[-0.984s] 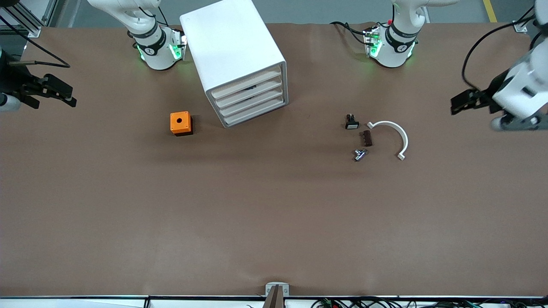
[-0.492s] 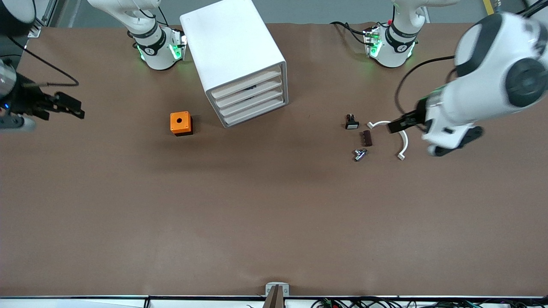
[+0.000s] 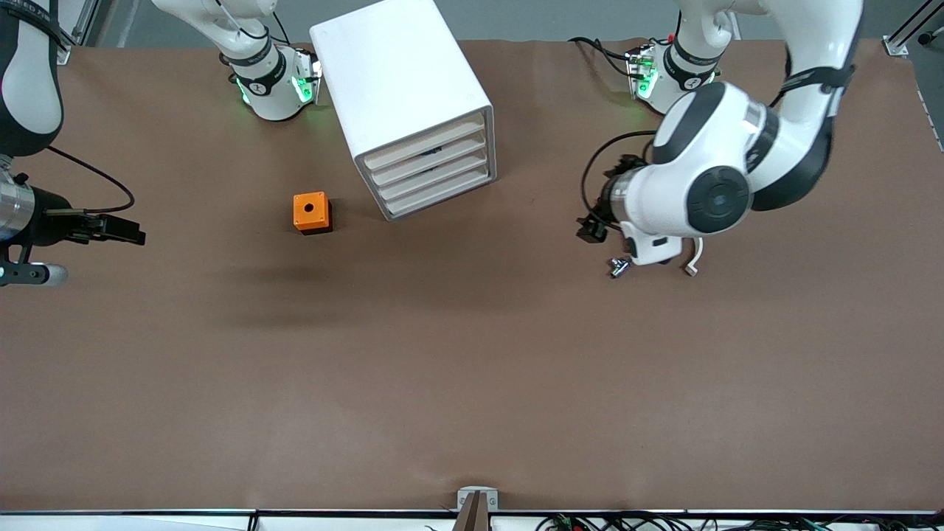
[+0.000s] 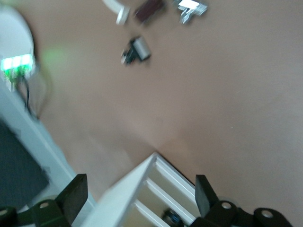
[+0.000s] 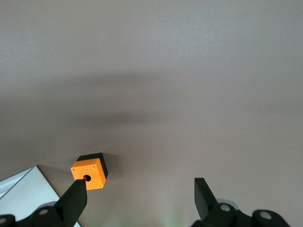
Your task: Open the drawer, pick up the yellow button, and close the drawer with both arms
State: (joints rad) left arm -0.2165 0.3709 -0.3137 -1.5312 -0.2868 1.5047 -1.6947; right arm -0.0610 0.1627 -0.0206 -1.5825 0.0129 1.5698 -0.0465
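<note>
The white cabinet stands near the robots' bases. Its topmost drawer is pushed in, like the three below it. The cabinet's front corner also shows in the left wrist view, where a small dark part with a bluish spot sits between the drawer fronts; I cannot tell whether it is the button. My left gripper is open and empty over the table between the cabinet and the small parts. My right gripper is open and empty at the right arm's end of the table.
An orange cube with a hole sits beside the cabinet, toward the right arm's end. Under the left arm lie a metal piece, a white arc, a black part with a white face and a brown piece.
My left arm has swung in from the table's end and now hangs over the small parts, its gripper toward the cabinet. My right gripper has shifted slightly toward the front camera.
</note>
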